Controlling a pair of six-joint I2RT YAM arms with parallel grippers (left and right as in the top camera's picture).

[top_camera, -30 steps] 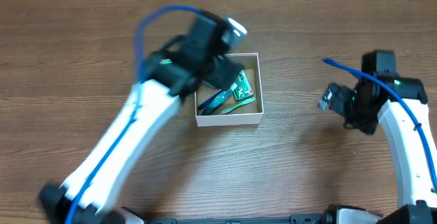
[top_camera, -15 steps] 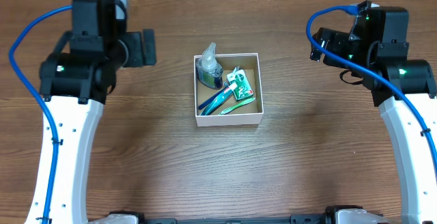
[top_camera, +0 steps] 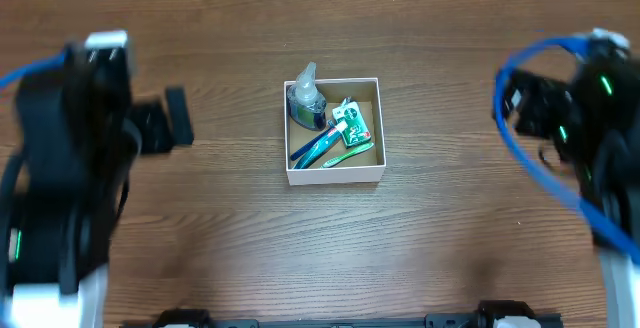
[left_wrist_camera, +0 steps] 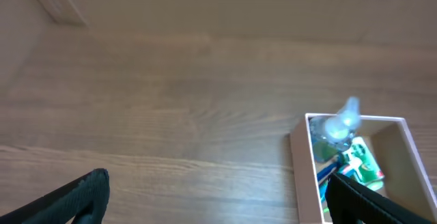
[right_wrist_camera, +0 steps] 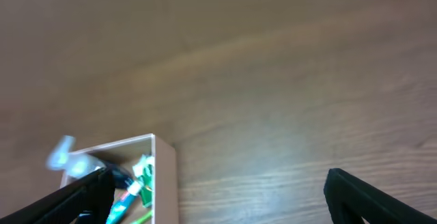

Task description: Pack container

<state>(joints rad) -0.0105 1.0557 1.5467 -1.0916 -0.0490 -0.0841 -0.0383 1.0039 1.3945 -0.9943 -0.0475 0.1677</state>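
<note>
Left hand (left_wrist_camera: pixel 218 183) gapes wide in its wrist view; overhead blurs it.

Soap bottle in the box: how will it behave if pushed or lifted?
The soap bottle rises above the thin walls of the container, so a push up high probably tips it. Its clear plastic looks smooth, likely slippery to pinch. It sits in a corner, so two walls should brace it that way.

Bare brown wood-grain table (top_camera: pixel 320 253)
</note>
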